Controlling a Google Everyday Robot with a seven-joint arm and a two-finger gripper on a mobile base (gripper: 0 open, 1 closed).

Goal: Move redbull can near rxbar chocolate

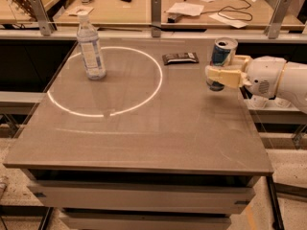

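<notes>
1. Currently the gripper [217, 76] is right of the rxbar chocolate [180, 58], reaching in from the far right side of the table [144, 143]. Its two fingers are pinched around the lower body of the redbull can [223, 51].
2. The can is in that grip, near the bar's right end but apart from it, and leans slightly. Its base clears the table.
3. The bar lies flat towards the table's back edge. A water bottle [91, 47] stands well to the left of the bar and plays no part.
4. By my reading, the carry step is in hand: the can is grasped and close to its goal.
5. The next move probably calls for a short shift left towards the bar. The can should then be set upright just beside it without bumping the wrapper, and only after that should the fingers part.
</notes>
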